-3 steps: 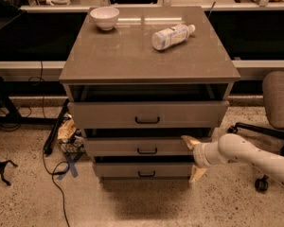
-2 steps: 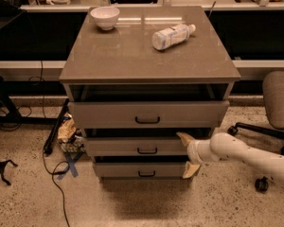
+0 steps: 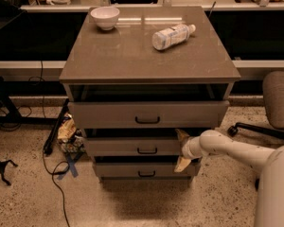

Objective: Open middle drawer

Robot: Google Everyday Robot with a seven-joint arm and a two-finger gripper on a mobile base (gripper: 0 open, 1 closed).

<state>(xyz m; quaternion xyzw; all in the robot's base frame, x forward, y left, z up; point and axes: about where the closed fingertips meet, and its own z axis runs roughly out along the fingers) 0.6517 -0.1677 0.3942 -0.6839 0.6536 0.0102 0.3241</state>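
Note:
The middle drawer [image 3: 132, 147] is a low grey-beige front with a small dark bar handle [image 3: 146, 151], set between the taller top drawer [image 3: 146, 115] and the narrowest bottom drawer [image 3: 142, 170]. My gripper [image 3: 182, 149] reaches in from the right on a white arm. It is open, with one pale finger above and one below the right end of the middle drawer front. The handle lies to the left of the gripper, apart from it.
A white bowl [image 3: 105, 17] and a lying plastic bottle [image 3: 173, 35] rest on the cabinet top [image 3: 132, 56]. An office chair [image 3: 277, 103] stands at the right. Cables, blue tape and crumpled bags [image 3: 68, 134] lie on the floor at the left.
My gripper has moved left along the middle drawer front, still over its right end.

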